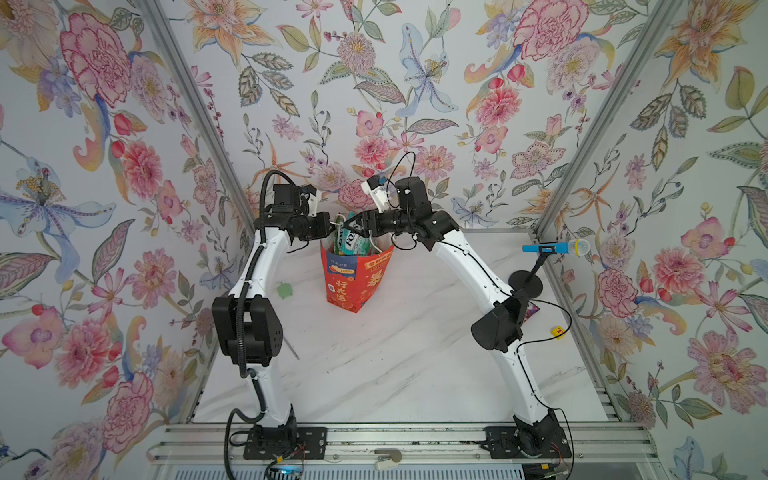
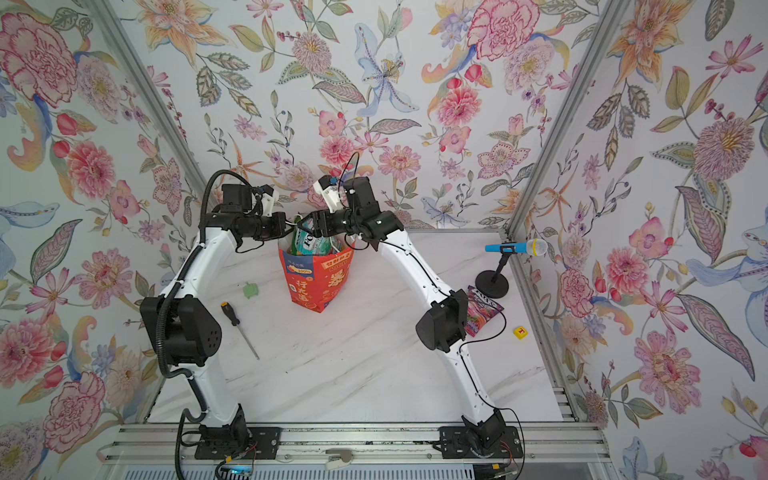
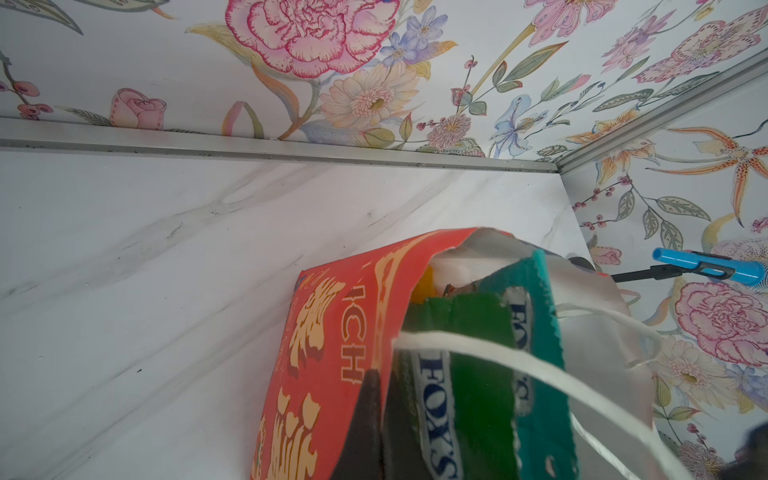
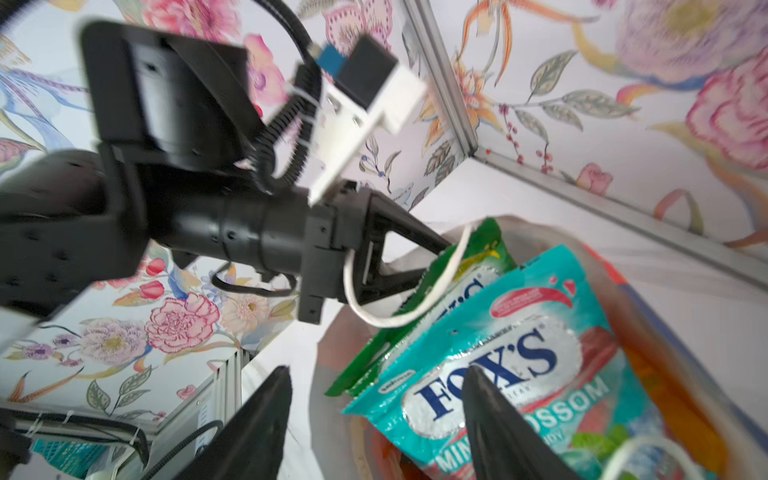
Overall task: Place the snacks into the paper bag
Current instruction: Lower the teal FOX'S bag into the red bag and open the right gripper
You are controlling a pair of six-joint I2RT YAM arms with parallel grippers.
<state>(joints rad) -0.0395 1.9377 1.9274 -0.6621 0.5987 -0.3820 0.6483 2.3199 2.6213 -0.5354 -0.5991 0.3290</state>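
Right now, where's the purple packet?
In a top view the purple packet lies at the table's right, between the microphone stand and the right arm's elbow.

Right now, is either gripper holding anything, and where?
The left gripper pinches the bag at its top rim, beside the cord handle. The right gripper is open over the teal packet, holding nothing.

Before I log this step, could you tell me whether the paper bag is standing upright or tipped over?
Upright: the paper bag stands on its base on the table, mouth up, snacks sticking out of the top.
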